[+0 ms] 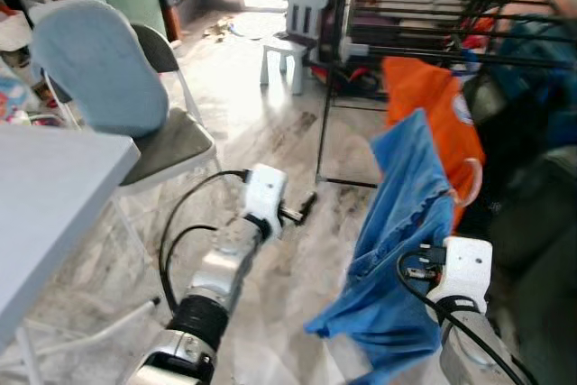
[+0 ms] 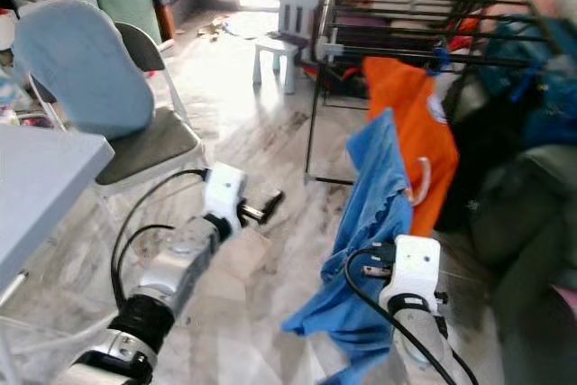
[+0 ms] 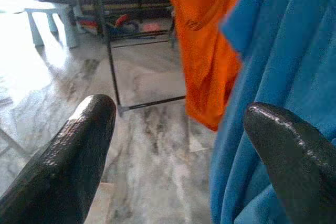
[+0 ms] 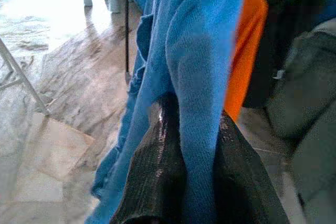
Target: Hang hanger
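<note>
Blue knit garment, soft and limp, hangs in front of the right gripper in the left eye view, beside an orange shirt on the black wire drying rack; no hanger is clearly visible. Left gripper hovers over bare marble floor, well apart from the rack.

Left wrist view: fingers spread, nothing between them.

Right wrist view: fingers pinch a blue fold. It looks light, likely to slip; gripping nearer the collar seems safer.
</note>
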You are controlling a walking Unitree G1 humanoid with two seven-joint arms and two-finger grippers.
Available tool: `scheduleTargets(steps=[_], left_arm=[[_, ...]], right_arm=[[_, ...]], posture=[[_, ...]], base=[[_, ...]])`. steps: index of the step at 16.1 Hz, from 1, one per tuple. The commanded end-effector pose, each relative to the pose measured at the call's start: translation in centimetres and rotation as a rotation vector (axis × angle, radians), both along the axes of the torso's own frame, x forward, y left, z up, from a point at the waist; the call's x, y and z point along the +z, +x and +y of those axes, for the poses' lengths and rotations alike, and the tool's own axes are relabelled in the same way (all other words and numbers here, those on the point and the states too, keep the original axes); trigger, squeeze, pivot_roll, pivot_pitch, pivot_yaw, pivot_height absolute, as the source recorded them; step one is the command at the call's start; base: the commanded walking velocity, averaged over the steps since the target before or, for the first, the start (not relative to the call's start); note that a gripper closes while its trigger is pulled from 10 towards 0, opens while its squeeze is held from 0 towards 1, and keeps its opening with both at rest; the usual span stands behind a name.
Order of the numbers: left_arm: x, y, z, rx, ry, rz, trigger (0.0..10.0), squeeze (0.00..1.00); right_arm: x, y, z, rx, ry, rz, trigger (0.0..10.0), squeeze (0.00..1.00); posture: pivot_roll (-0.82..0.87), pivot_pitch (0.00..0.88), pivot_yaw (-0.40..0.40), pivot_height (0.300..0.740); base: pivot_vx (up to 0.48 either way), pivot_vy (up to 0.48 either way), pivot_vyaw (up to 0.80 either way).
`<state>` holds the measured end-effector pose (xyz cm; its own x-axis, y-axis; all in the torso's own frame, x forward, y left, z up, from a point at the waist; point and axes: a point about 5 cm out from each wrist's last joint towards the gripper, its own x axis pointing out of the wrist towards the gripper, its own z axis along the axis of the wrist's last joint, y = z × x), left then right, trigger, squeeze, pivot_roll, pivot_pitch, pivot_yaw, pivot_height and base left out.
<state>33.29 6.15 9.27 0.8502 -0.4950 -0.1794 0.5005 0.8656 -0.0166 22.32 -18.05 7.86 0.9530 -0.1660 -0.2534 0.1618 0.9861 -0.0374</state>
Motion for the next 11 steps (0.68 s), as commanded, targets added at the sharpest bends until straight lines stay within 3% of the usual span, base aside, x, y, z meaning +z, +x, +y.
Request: scheduleTargets(steps=[1, 3, 6, 8, 11], left_arm=[[0.2, 0.4, 0.7, 0.025, 0.012, -0.007, 10.0, 0.00], [0.6, 0.6, 0.3, 0.020, 0.003, -0.019, 10.0, 0.00], [1.2, 0.8, -0.5, 0.003, -0.017, -0.057, 10.0, 0.00], [0.8, 1.1, 0.0, 0.015, -0.018, -0.040, 10.0, 0.00], [1.3, 1.9, 0.6, 0.048, 0.015, -0.062, 10.0, 0.00]], right_arm=[[1.0, 0.7, 0.7, 0.026, 0.013, -0.046, 10.0, 0.00], [1.3, 1.3, 1.0, 0.047, 0.010, -0.057, 10.0, 0.00], [1.9, 2.4, 1.9, 0.089, 0.004, -0.085, 10.0, 0.00], [1.9, 3.0, 3.0, 0.114, 0.012, -0.091, 10.0, 0.00], [2.6, 2.8, 3.6, 0.146, -0.034, -0.117, 10.0, 0.00]], posture=[[-0.02, 0.000, -0.014, 0.740], [-0.02, 0.000, -0.005, 0.740], [0.01, 0.000, 0.002, 0.740], [-0.02, 0.000, 0.014, 0.740], [-0.04, 0.000, 0.014, 0.740]], base=[[-0.311, 0.000, 0.00], [-0.302, 0.000, 0.00], [0.000, 0.000, 0.00], [0.000, 0.000, 0.00], [0.000, 0.000, 0.73]])
